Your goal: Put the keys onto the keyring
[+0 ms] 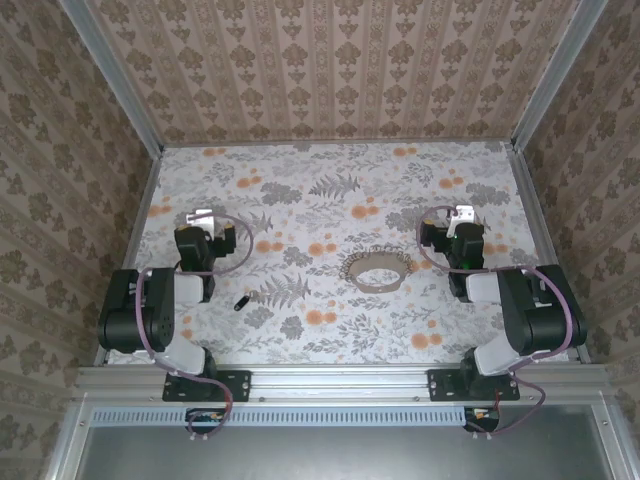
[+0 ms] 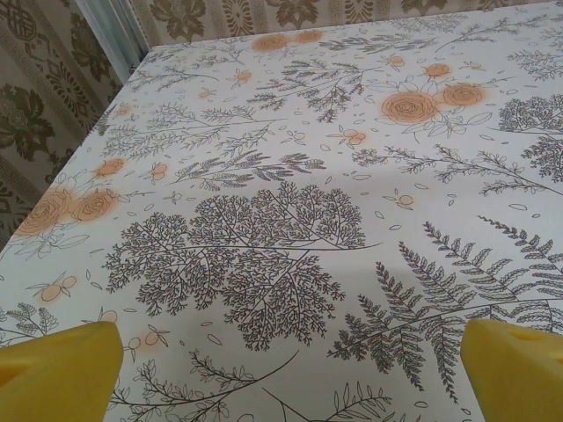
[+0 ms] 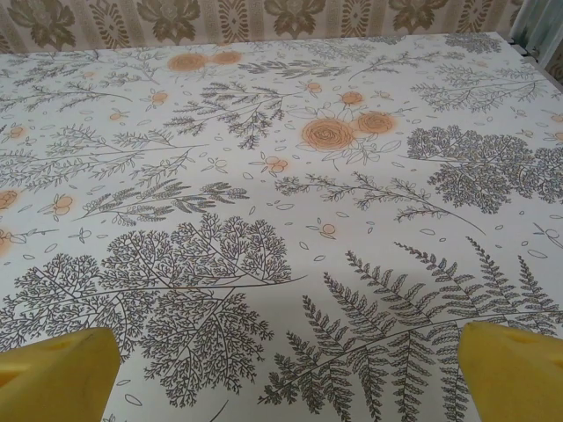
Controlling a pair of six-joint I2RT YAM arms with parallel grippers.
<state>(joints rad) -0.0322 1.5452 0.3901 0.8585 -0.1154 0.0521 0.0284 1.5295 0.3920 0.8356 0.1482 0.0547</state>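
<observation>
I am holding my left gripper (image 1: 204, 216) wide open and it is gripping nothing. In the left wrist view its yellow pads (image 2: 57, 369) are standing far apart, with only the flowered table (image 1: 330, 200) between them. My right gripper (image 1: 462, 216) is also fully spread and carrying nothing, and it is hovering over the same cloth.

In the top view the key (image 1: 241, 300) is lying on the table near the base of my left arm, behind the left gripper and well apart from it. The keyring (image 1: 378, 283) is resting near the middle of the table, between the two arms and a little closer to the right one.

I am judging the key to be very light, stiff and lying flat, so it is probably going to slide away if one pad pushes it first. I am planning to take it by its black head, so that the thin shank is staying free. The hoop is looking thin, light and rigid, and its ridged rim should be helping against slipping. I am thinking to pinch it across the rim on the right side. I cannot tell where the hoop is opening.
</observation>
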